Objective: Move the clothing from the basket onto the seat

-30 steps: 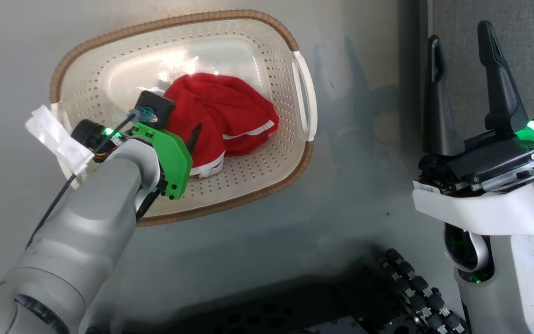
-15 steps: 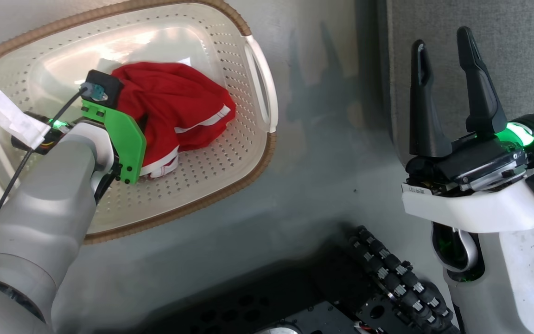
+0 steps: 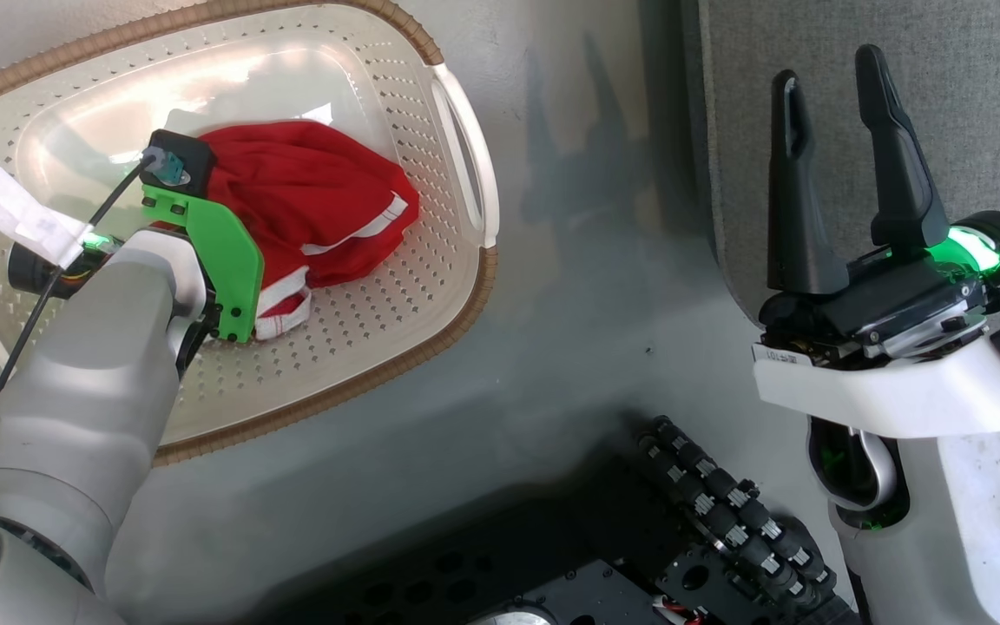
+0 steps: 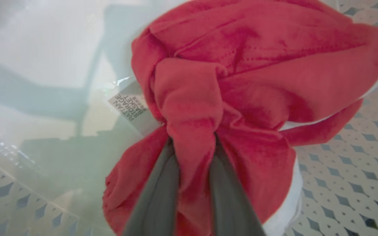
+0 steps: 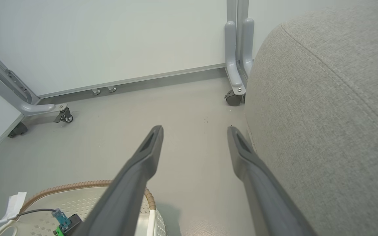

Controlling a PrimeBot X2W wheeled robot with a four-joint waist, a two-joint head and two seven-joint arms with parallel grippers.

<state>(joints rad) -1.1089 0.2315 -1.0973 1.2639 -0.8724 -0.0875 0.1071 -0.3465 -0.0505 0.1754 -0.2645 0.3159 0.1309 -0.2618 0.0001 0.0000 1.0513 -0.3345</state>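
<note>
The red clothing point(image 3: 318, 195) with white trim lies bunched in the cream basket point(image 3: 378, 304), which stands on the floor at the upper left of the head view. My left gripper point(image 4: 193, 141) is down in the basket, shut on a raised fold of the clothing point(image 4: 241, 82); in the head view its fingers are hidden under the green wrist bracket. My right gripper point(image 3: 827, 68) stands open and empty beside the grey seat point(image 3: 969, 95), fingers pointing up. In the right wrist view the right gripper point(image 5: 195, 130) hovers over the floor, with the seat point(image 5: 323, 114) on the right.
A label sticker point(image 4: 128, 109) lies on the basket floor beside the clothing. My dark base with a black cable chain point(image 3: 726, 512) sits at the bottom. White panels on castor feet point(image 5: 235, 95) stand behind the seat and basket. Grey floor point(image 3: 569, 286) separates basket and seat.
My left gripper has pushed down into the red clothing and shut on a fold of it. The head camera has swung right, shifting the basket left. The right gripper stays open.
</note>
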